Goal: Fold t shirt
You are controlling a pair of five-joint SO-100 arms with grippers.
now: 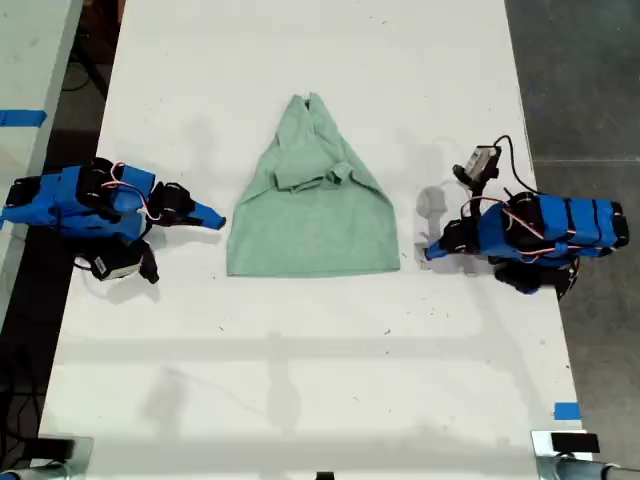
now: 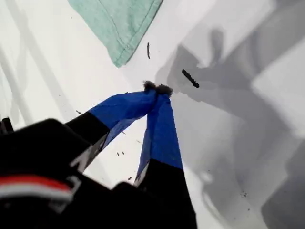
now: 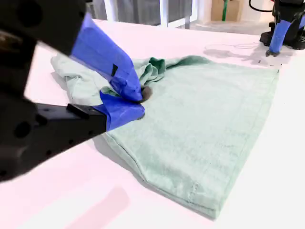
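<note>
The pale mint-green t shirt (image 1: 315, 225) lies on the white table (image 1: 300, 380), partly folded. Its sleeves are bunched toward the middle and its straight hem faces the exterior view's bottom. My first gripper (image 1: 425, 252) is shut on nothing at the exterior view's right, with its tips (image 2: 157, 88) just off a hem corner of the shirt (image 2: 119, 24). At the exterior view's left, my second gripper (image 1: 218, 220) sits beside the shirt's side edge. Its blue fingers (image 3: 119, 71) meet, shut and holding nothing, in front of the shirt (image 3: 205, 119). The first arm (image 3: 281, 28) shows beyond the shirt.
Another table (image 1: 30, 60) with blue tape stands at the exterior view's left, across a gap with cables. Dark floor (image 1: 590, 80) runs along the exterior view's right. A blue tape marker (image 1: 566, 410) sits near the table's corner at the exterior view's lower right.
</note>
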